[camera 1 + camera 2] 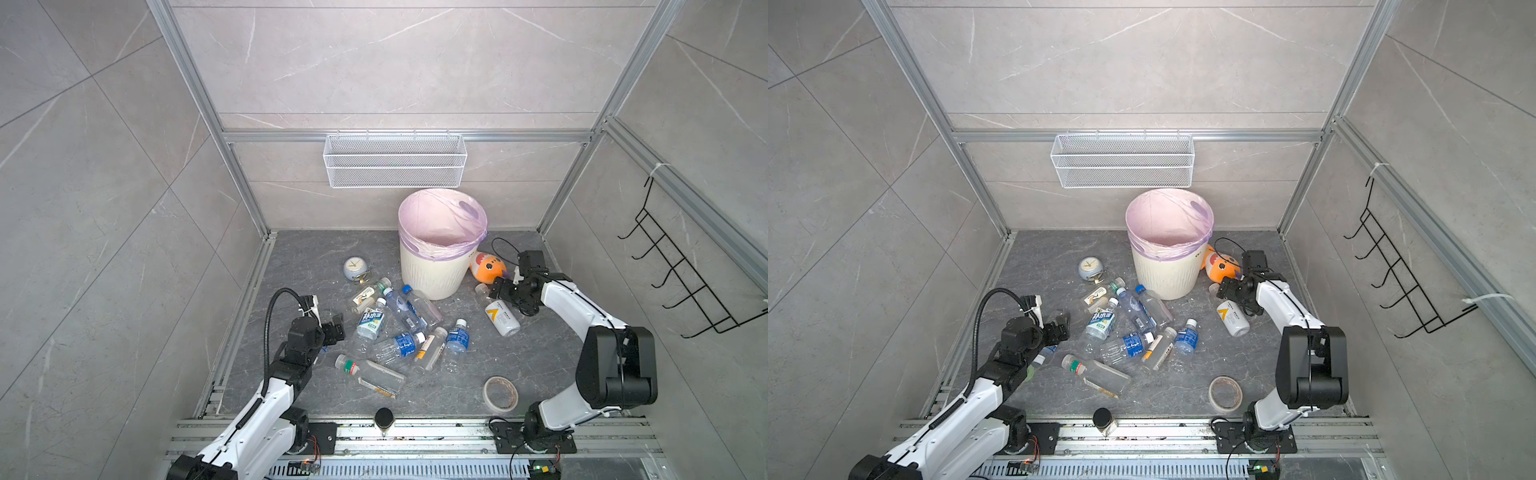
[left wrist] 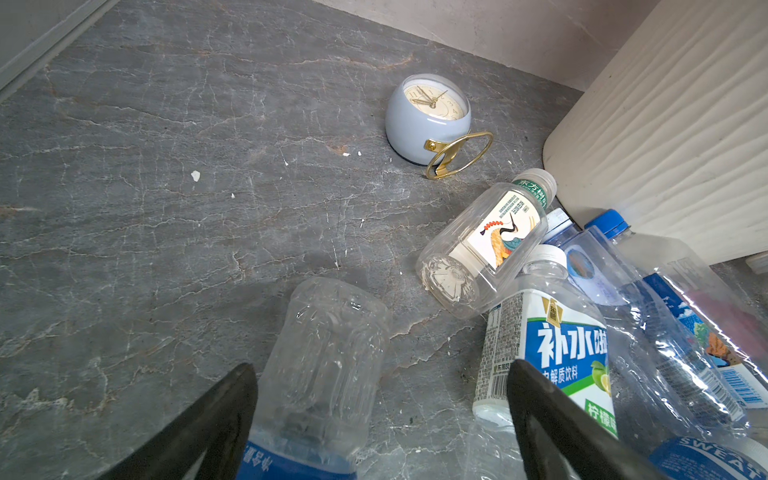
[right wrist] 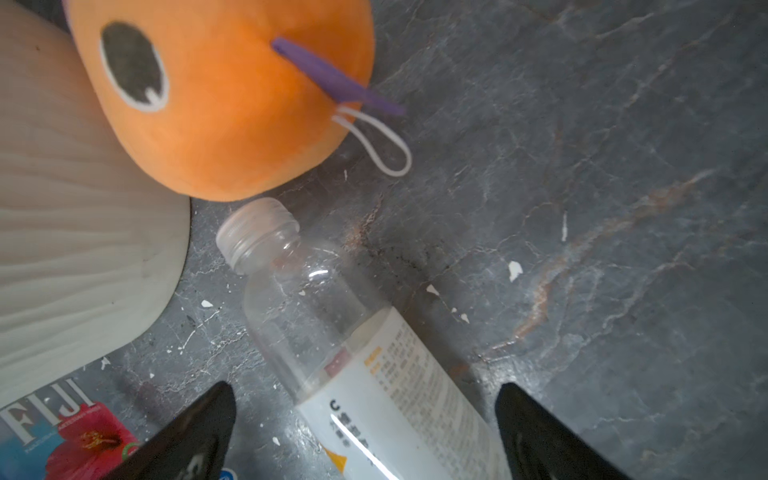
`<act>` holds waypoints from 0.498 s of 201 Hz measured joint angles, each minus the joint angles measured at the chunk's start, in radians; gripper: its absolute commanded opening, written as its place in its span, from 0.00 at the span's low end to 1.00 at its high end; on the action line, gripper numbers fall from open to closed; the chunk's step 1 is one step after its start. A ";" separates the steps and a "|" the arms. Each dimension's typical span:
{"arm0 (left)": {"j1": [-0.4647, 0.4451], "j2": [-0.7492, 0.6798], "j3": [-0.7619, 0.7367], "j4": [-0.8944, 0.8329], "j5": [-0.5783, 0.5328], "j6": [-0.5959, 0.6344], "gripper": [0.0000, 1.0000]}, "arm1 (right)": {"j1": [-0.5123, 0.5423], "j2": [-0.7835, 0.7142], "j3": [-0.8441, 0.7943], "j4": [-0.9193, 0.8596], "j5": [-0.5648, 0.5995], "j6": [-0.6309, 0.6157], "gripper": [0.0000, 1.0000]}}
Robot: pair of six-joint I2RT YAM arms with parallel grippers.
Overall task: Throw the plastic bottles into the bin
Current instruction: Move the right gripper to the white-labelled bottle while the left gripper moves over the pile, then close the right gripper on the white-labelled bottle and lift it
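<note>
Plastic bottles lie scattered beside the bin.

Robot lab test cell, mocked up as a tiled room corner.
Grey marble-look wall panels on bare aluminium extrusion frame w/ hung white wire mesh basket, black wire hook rack; slotted aluminium base rail carries 2 white-and-black robot arms.

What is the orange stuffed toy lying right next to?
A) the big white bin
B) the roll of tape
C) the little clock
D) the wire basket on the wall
A: in a top view the orange stuffed toy lies on the floor right beside the bin.
</note>
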 measured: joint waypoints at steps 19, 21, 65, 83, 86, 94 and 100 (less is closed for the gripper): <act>0.000 0.011 0.000 0.000 0.000 0.000 0.96 | 0.044 0.030 0.020 -0.013 0.011 -0.022 0.99; 0.000 0.011 0.000 0.000 0.000 0.000 0.96 | 0.048 0.034 0.022 -0.014 0.012 -0.024 0.98; 0.000 0.019 0.000 0.001 0.001 0.000 0.95 | 0.081 0.069 0.039 -0.032 0.043 -0.051 0.90; 0.000 0.027 0.000 0.001 0.001 0.000 0.95 | 0.104 0.071 0.045 -0.048 0.068 -0.063 0.88; 0.000 0.028 0.000 0.001 0.001 0.000 0.95 | 0.108 0.071 0.046 -0.050 0.072 -0.063 0.88; 0.000 0.031 0.000 0.001 0.001 0.000 0.95 | 0.121 0.074 0.047 -0.055 0.084 -0.066 0.87; 0.000 0.033 0.000 0.001 0.002 0.000 0.95 | 0.133 0.076 0.047 -0.058 0.093 -0.067 0.86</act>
